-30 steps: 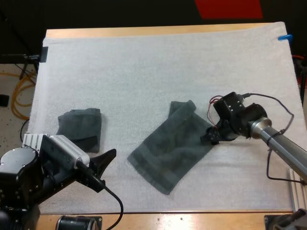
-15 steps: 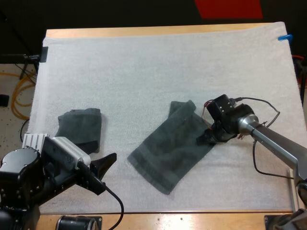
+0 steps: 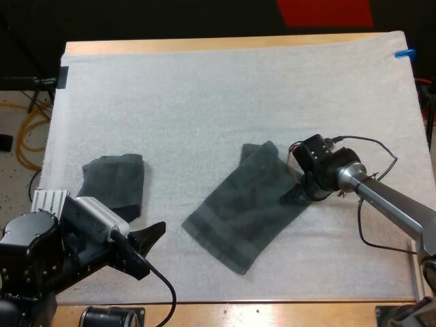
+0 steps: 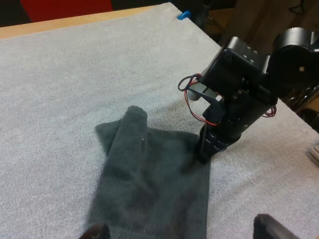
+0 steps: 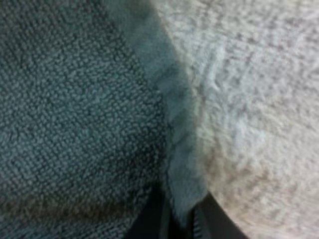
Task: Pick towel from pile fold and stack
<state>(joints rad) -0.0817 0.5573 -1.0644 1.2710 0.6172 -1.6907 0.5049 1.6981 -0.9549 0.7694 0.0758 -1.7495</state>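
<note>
Hovering over the near left of the mat [image 3: 204, 102], the left gripper [image 3: 146, 248] has its fingers [image 4: 271, 229] apart, holding nothing. Just beyond it lies a folded towel [image 3: 116, 182]. Mid-mat, the spread towel [image 3: 238, 211] lies askew, partly folded over at its far end. The right gripper [image 3: 293, 196] pinches its right edge from both sides.

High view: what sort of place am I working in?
Probably a robotics lab bench: a wooden table under a white mat, a spread towel for folding, orange cables on the floor.
</note>
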